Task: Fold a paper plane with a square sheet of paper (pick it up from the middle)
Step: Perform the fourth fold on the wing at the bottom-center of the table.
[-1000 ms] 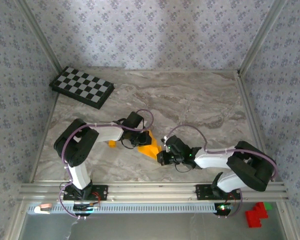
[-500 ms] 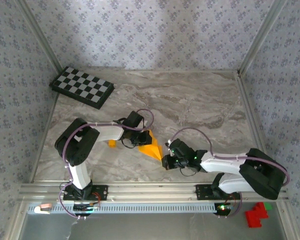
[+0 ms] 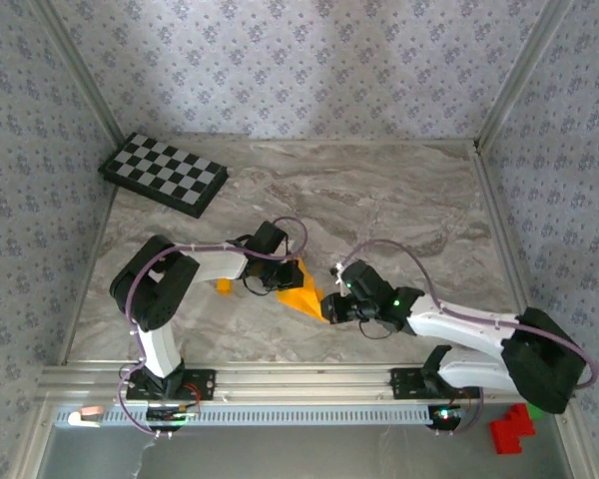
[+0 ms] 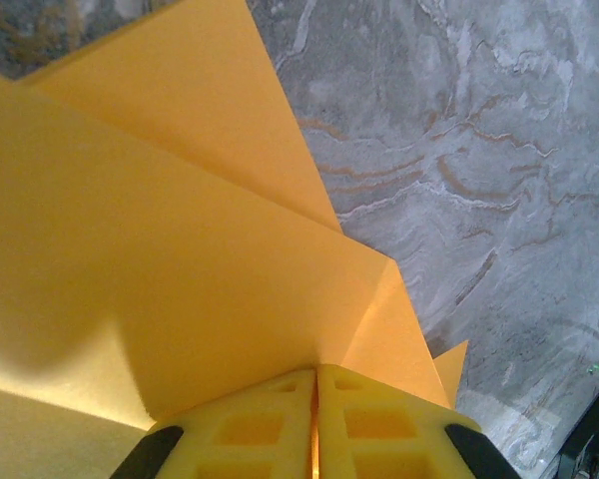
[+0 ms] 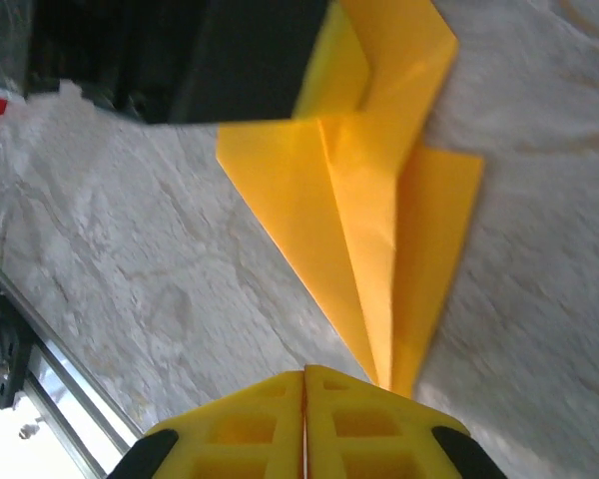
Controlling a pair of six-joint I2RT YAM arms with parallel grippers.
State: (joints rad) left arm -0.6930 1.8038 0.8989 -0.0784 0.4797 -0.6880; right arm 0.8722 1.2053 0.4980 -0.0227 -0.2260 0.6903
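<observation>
- Near the middle of the worktop (image 3: 399,200), towards its front edge, lies the folded sheet of paper (image 3: 302,293), between the tips of the two arms.
- It is thin, matte and plain orange-yellow, creased into a narrow pointed shape.
- From the right wrist, the folded sheet of paper (image 5: 374,210) tapers to a sharp tip with a crease running down its length. Flaps overlap along the crease, and one flat panel sticks out on the right side.
- From the left wrist, the folded sheet of paper (image 4: 170,249) shows broad layered panels with straight fold edges. A small corner pokes out low at the right.
- The left fingers (image 4: 250,431) are pressed together, and the paper's layers lie flat beneath them, pressed down there.
- The right fingers (image 5: 369,431) are also pressed together with no gap. The paper's tip shows at the outer edge of one finger and does not go into the seam. Whether that finger pins the tip down cannot be told.
- A dark body at the top of the right wrist view covers the paper's wide end.
- From above, both sets of fingers are too small and dark to make out, and the arms hide part of the paper's outline.
- A small orange block (image 3: 223,287) lies on the worktop just beside the left arm (image 3: 215,261).
- A checkered board (image 3: 165,174) sits well apart at the far left corner.
</observation>
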